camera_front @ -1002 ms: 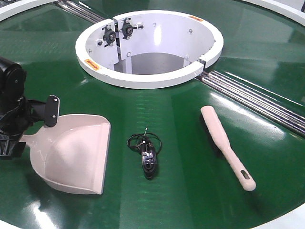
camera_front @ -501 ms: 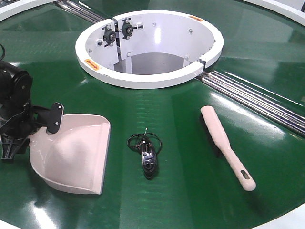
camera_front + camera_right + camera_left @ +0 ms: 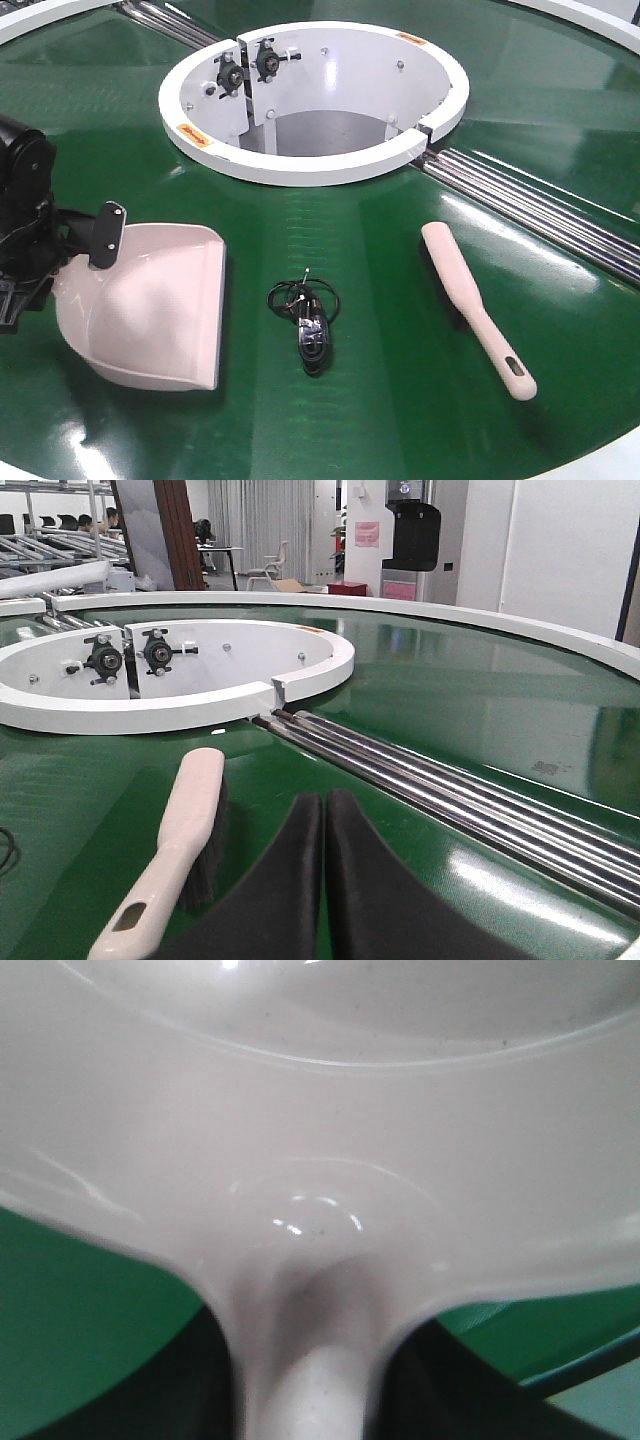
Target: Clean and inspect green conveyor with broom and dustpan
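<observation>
Left claw (image 3: 60,272): closed round the straight handle of the beige-pink plastic scoop-shaped dustpan (image 3: 150,310), at the left edge of the front view. One black finger (image 3: 105,235) lies against the pan's rear wall. In the left wrist view the handle runs down the middle of the frame with dark finger shapes tight on both sides.

Dustpan: on the near-left part of the large glossy dark green conveyor (image 3: 380,400), open mouth facing right. Cannot tell whether its base sits flat on the belt or is slightly raised.

Right claw (image 3: 324,820): narrow, the two black fingers pressed together with nothing between them. It points sideways, well above the belt, just beside the handle end of the broom.

Broom (image 3: 470,300): long narrow beige-pink plastic hand brush with dark bristles, lying on the belt at right, well apart from the dustpan. Slotted handle end points towards the near edge.

Between pan and broom: a small black device with a coiled thin wire (image 3: 308,320), lying on the belt, touching neither.

Behind: white ring housing (image 3: 300,165) with metal rails (image 3: 530,205) running off to the right.
</observation>
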